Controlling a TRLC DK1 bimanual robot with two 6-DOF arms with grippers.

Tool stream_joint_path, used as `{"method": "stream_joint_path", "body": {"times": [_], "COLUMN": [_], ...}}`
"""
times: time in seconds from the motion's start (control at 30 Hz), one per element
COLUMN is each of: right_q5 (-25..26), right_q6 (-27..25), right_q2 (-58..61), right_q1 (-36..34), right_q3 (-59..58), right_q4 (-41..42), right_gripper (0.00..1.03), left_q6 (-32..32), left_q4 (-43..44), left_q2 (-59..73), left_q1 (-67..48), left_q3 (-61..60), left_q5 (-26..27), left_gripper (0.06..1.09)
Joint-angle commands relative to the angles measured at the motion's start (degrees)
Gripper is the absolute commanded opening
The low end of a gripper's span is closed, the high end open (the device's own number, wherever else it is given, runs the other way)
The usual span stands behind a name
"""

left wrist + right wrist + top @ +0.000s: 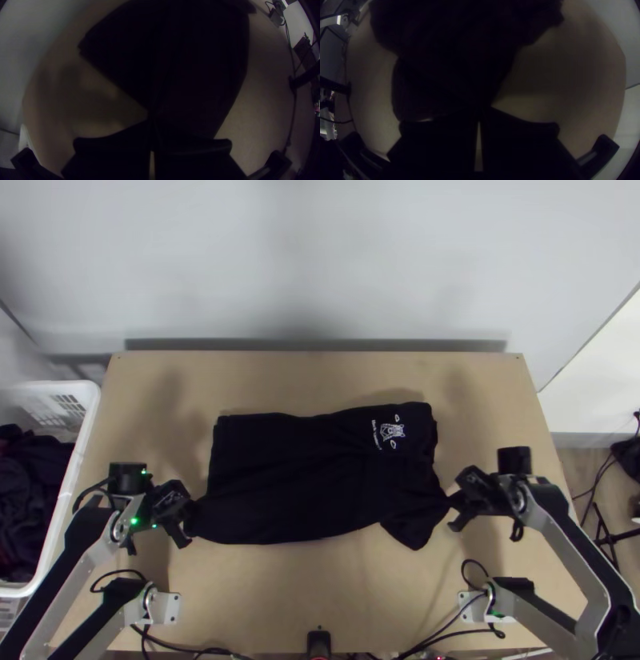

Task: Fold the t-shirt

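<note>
- T-shirt [312,476]: flat-folded on the desk [320,596], between the hands; probably light, limp, not fragile.
- Left hand [151,120]: gripping its near corner.
- Right hand [480,111]: gripping its side edge. Lift both holds evenly.
- Room: desk surface extends inboard, nearside and beyond; basket [58,386] outboard of Left hand.
</note>
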Motion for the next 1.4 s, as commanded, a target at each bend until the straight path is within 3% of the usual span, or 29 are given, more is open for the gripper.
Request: {"method": "stream_joint_path", "body": {"times": [0.0, 0.2, 0.37, 0.9, 1.37], "right_q5": [-0.47, -2.23, -3.64, -3.64, -3.64], "right_q6": [-6.08, -7.31, -4.94, 3.76, 10.88], "right_q2": [-2.46, -4.83, -4.75, 18.11, 31.73], "right_q1": [-7.82, -4.83, -2.90, -1.23, 2.81], "right_q3": [1.28, 2.16, 7.88, 27.83, 38.64], "right_q4": [-5.69, -11.49, -11.84, -5.25, -0.50], "right_gripper": [0.03, 0.03, 0.03, 0.03, 0.03], "left_q6": [-1.06, -1.68, -4.14, -13.89, -15.92], "left_q4": [-0.42, -4.11, -3.67, 2.13, 4.33], "left_q2": [1.11, -0.12, 2.96, 34.34, 41.02], "left_q1": [-0.26, -0.26, 0.09, 2.64, 3.60], "left_q3": [0.39, 0.57, 6.02, 31.42, 31.33], "left_q5": [0.22, 1.72, 4.27, 6.29, 5.67], "left_gripper": [0.10, 0.10, 0.10, 0.10, 0.10]}}
